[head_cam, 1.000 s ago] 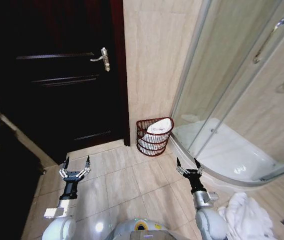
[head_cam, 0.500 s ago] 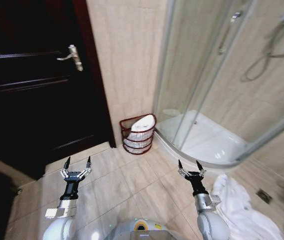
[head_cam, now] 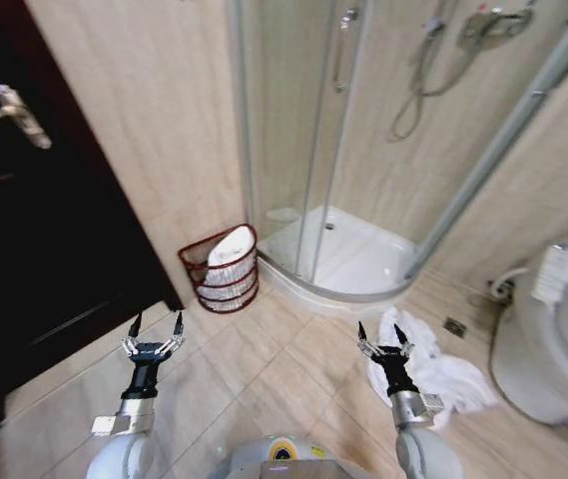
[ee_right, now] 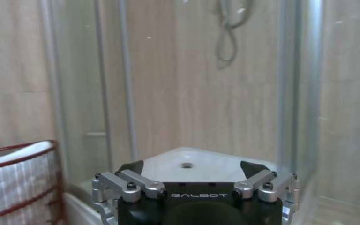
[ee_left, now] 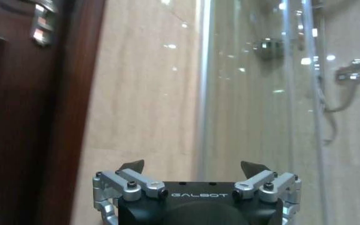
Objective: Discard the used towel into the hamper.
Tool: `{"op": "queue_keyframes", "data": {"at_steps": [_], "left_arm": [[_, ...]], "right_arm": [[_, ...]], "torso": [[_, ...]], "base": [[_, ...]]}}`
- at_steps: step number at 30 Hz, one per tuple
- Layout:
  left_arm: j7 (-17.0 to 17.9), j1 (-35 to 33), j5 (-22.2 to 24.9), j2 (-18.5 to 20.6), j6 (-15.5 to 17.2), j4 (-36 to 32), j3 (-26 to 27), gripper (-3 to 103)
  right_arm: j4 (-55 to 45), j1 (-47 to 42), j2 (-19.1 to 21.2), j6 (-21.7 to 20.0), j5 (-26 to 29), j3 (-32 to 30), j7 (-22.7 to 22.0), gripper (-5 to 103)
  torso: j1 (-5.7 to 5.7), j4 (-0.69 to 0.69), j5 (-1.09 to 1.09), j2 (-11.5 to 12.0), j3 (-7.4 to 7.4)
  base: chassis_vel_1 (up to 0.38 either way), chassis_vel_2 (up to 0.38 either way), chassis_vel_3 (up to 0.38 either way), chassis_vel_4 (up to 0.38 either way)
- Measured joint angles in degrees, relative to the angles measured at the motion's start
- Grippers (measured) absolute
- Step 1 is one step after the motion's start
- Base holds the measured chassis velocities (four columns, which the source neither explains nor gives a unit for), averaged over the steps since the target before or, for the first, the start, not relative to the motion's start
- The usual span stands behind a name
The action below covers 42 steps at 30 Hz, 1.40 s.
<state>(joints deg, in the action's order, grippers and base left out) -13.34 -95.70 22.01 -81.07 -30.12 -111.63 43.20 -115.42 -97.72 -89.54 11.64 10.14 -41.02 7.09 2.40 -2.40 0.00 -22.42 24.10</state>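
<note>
Floor (head_cam: 264,369): beige tile, glossy. Hamper (head_cam: 222,269) stands on it against the wall, ahead of the left gripper (head_cam: 154,334) and well apart from it, just beside the shower tray (head_cam: 338,261); white cloth inside. White towel (head_cam: 433,371) lies crumpled on the tile directly under and just beyond the right gripper (head_cam: 383,337), with the toilet (head_cam: 563,329) base standing further out on that gripper's right side.

A dark wooden door (head_cam: 24,230) with a silver lever handle (head_cam: 9,108) stands far left. A curved glass shower enclosure (head_cam: 363,150) fills the far centre; a white toilet (head_cam: 563,329) sits right.
</note>
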Motion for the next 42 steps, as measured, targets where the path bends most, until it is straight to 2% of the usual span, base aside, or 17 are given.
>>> {"op": "queue_keyframes", "data": {"at_steps": [25, 38, 42], "left_arm": [[-0.2, 0.3, 0.6, 0.0, -0.5, 0.3, 0.1, 100], [-0.8, 0.7, 2.1, 0.5, -1.5, 0.5, 0.3, 100], [-1.1, 0.9, 2.6, 0.6, -1.5, 0.5, 0.3, 100]], "right_arm": [[-0.5, -1.8, -1.9, 0.8, 0.1, -0.2, -1.2, 100], [0.0, -2.4, -2.6, 1.3, -0.3, -0.4, -4.8, 100], [1.1, -1.5, -2.6, 2.7, -0.6, -0.4, -5.0, 100]], "torso": [[-2.35, 0.0, 0.0, 5.6, -3.24], [-2.38, -0.02, 0.0, 6.0, -3.39], [-2.38, -0.01, 0.0, 5.9, -3.33]], "base": [[-0.121, -0.125, -0.121, -0.124], [-0.033, -0.041, -0.028, -0.036], [0.0, 0.0, 0.0, 0.0]]}}
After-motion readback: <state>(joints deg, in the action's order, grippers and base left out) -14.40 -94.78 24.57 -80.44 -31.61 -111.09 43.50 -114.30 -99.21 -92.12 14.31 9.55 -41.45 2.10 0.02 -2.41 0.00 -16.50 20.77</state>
